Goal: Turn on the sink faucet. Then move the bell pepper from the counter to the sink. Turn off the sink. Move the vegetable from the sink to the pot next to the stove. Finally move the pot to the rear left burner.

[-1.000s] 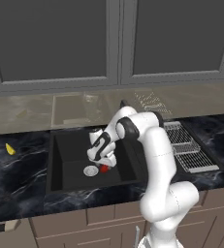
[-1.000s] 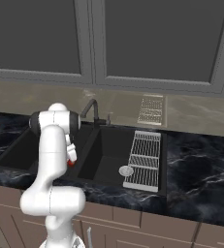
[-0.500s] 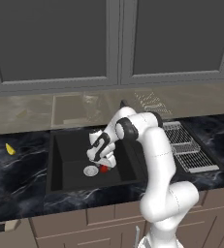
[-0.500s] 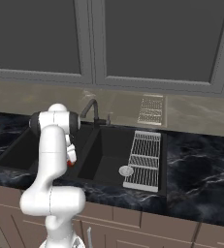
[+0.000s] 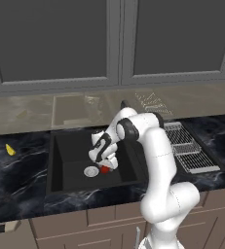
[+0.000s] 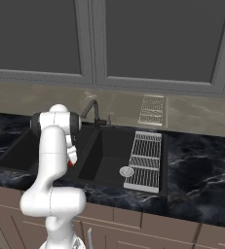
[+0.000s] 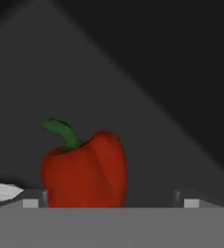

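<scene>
two-finger gripper (image 5: 105,164) low in matte black sink (image 5: 60,146), fingers spread wide, holding nothing; lumpy red bell pepper (image 7: 84,172) on its side beside silver drain (image 5: 91,170); off-centre closing may roll pepper.

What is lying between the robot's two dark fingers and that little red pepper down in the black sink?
Nothing: in the hand view the lumpy red bell pepper lies on its side just beyond the open fingers, with only bare matte black sink floor between.

Grey wall cabinets (image 5: 119,41), beige backsplash (image 6: 192,114)
</scene>
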### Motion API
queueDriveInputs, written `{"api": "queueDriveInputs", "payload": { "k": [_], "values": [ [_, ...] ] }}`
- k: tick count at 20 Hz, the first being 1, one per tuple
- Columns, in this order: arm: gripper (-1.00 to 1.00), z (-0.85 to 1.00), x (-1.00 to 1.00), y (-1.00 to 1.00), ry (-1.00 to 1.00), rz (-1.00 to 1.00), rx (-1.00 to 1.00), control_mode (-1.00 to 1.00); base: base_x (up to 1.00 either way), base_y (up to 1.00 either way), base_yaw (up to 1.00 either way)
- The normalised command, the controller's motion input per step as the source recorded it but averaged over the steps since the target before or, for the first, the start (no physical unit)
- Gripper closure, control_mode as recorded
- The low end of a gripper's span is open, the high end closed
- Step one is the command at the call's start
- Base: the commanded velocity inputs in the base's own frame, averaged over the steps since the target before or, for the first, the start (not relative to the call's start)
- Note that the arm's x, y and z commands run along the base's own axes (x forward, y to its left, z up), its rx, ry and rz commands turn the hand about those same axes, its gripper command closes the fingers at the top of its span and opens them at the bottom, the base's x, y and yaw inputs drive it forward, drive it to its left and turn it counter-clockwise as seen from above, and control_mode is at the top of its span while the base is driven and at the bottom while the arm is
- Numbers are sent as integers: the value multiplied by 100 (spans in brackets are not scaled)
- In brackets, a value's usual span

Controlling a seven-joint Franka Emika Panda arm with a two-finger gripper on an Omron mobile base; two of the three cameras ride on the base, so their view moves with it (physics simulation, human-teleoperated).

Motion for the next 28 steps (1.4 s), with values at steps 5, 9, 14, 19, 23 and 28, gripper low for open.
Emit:
{"api": "queueDriveInputs", "payload": {
  "k": [5,9,14,19,23,28],
  "values": [
    [-100,-16,0,-5,0,-2,-2,-100,0,0,0],
    [-100,-15,0,0,-1,0,0,-100,0,0,0],
    [-100,-17,0,0,-1,0,0,-100,0,0,0],
    [-100,-25,0,0,0,0,0,-100,0,0,0],
    [100,-33,0,2,0,0,0,-100,0,0,0],
    [100,-12,0,0,0,0,0,-100,0,0,0]
  ]
}}
